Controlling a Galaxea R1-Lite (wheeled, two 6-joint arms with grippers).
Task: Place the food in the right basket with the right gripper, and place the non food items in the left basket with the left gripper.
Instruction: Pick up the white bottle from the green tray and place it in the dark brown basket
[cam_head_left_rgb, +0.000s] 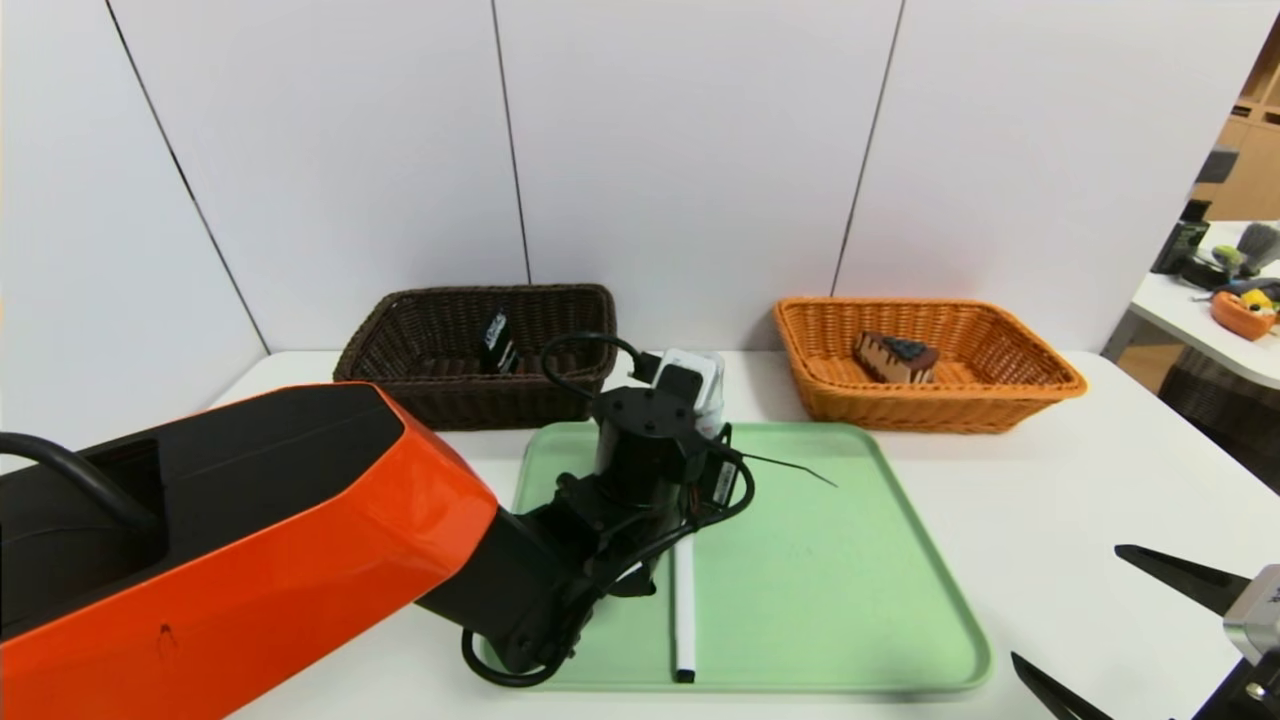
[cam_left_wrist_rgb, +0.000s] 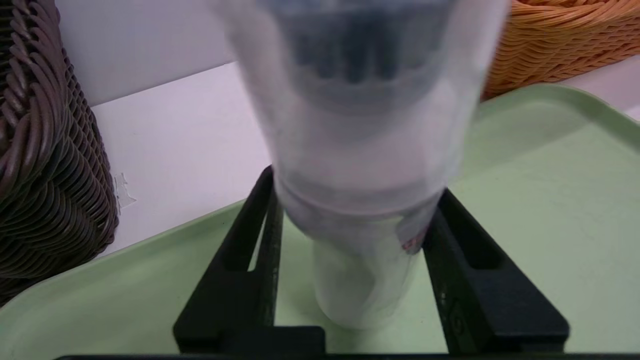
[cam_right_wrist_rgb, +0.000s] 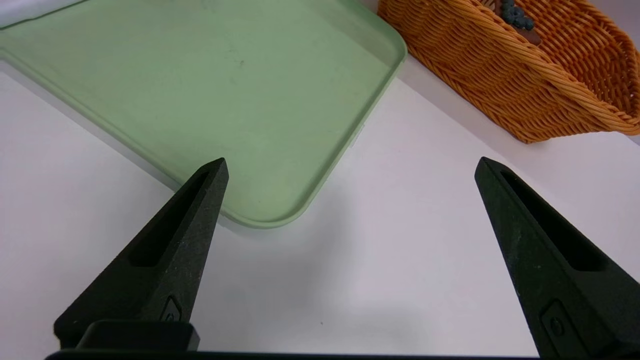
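1. Left gripper (cam_left_wrist_rgb: 350, 220) is at the tray's (cam_head_left_rgb: 850, 600) 11 o'clock corner. Its jaws bracket a pale translucent bottle (cam_left_wrist_rgb: 360, 150) and are closing on its sides; the grip is not yet set.
2. The bottle stands upright on the tray, long axis vertical, with its wider end up.
3. To do this well, confirm the squeeze before lifting. Then lift straight up so the base clears the tray lip, and swing toward 10 o'clock into the brown basket (cam_head_left_rgb: 440, 350).
4. Keep the bottle vertical in transit. It looks smooth and could slip or tip.
5. Clear the basket rim first, then lower beside the dark item (cam_head_left_rgb: 497, 342) already inside.
6. A pen (cam_head_left_rgb: 684, 610) lies on the tray, long axis 12–6. My guess is it goes next.
7. Right gripper (cam_right_wrist_rgb: 350, 170) is parked at 4 o'clock off the tray, with its jaws wide and empty. The cake (cam_head_left_rgb: 895, 357) sits in the orange basket (cam_head_left_rgb: 1000, 400).
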